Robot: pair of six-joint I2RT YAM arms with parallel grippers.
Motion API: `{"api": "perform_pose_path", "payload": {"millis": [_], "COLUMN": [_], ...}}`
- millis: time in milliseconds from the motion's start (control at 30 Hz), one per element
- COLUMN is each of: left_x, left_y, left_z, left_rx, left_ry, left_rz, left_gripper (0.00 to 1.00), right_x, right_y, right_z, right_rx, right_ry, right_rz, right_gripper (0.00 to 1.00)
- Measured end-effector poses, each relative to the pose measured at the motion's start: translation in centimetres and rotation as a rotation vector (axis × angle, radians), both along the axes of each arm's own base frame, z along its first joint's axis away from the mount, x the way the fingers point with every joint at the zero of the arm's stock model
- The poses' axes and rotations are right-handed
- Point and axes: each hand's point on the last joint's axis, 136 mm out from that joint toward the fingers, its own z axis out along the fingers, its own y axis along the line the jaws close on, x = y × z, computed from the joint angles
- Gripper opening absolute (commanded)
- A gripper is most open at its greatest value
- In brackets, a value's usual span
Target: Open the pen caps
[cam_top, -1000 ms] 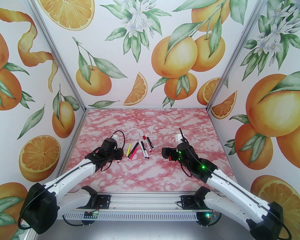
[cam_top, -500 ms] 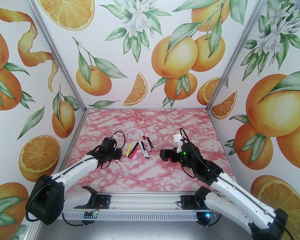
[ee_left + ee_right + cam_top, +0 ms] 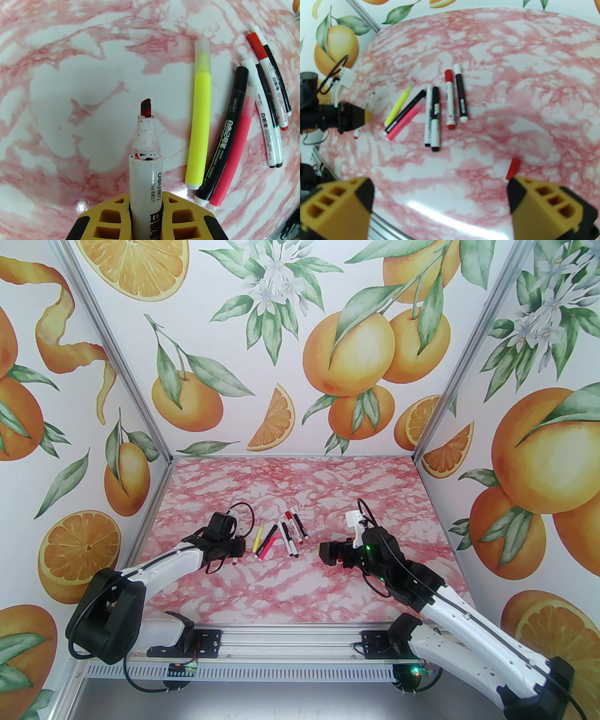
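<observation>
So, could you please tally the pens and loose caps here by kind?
Highlighters (yellow, pink): 2
Markers lying on the table: 5
Uncapped marker in the left gripper: 1
Loose red cap: 1
Total: 9

Pens (image 3: pixel 287 535) block the middle between left hand (image 3: pixel 236 550) and right hand (image 3: pixel 326 554); tabletop (image 3: pixel 300 479) beyond lies bare.
</observation>
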Motion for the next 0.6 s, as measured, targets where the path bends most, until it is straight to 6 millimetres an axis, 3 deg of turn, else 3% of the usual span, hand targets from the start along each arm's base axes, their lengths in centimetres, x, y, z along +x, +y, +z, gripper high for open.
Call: {"api": "perform_pose_path", "payload": {"millis": [167,600], "left_x": [1.3,1.9], "left_y": [0.3,1.8], "left_z": [-0.5,-2.0], "left_rx": [0.043,0.161], "left_ry": [-0.017,-0.023], "left_rz": [0.01,0.034], "left_gripper": [0.09,0.12], "right_x": [0.0,-0.1], "right_y": [0.0,-0.1], "right_z": [-0.4,-1.3], "right_rx": [-0.003,-0.008], "right_ry": [0.005,0.02], "right_rz": [-0.001,-0.005], "right_gripper": [1.0,1.0]}}
